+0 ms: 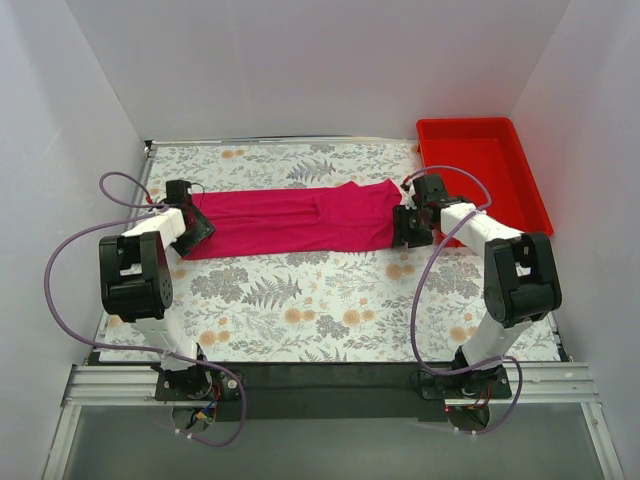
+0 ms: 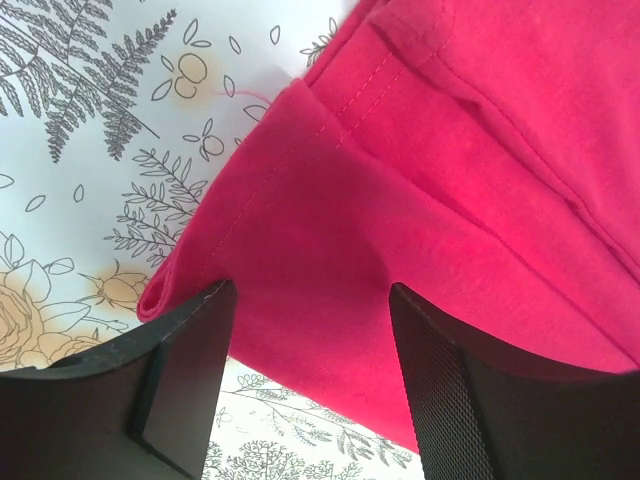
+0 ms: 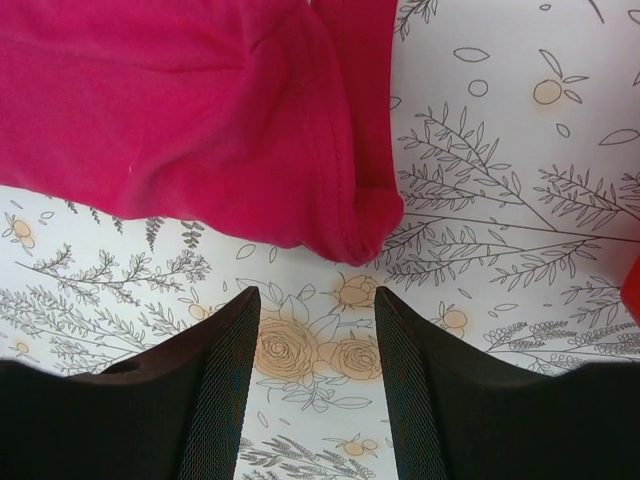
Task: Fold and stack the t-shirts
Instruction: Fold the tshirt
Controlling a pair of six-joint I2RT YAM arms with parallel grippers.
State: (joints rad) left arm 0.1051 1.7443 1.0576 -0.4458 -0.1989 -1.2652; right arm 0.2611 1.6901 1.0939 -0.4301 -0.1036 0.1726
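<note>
Top external view gives us, nearest to the arm bases, the flowered table [image 1: 300, 300]. On it the magenta t-shirt [image 1: 290, 220] lies flat as a long band, seemingly folded lengthwise, with one end close to the red bin [image 1: 480, 170] and the other stretching well away from the bin. The right gripper [image 1: 412, 222] stands between the bin and the shirt end beside it. In its wrist view the fingers [image 3: 225, 370] are moderately apart over the bare table and hold nothing, and a hemmed corner of the shirt lies just ahead of them. The left gripper [image 1: 192, 222] is at the end farthest from the bin, and its jaws are wide apart with the shirt's edge between them, not pinched. We judge the fabric light, thin and limp, so it will sag and crease when lifted. It is best taken at the corners of each end, through all layers.
</note>
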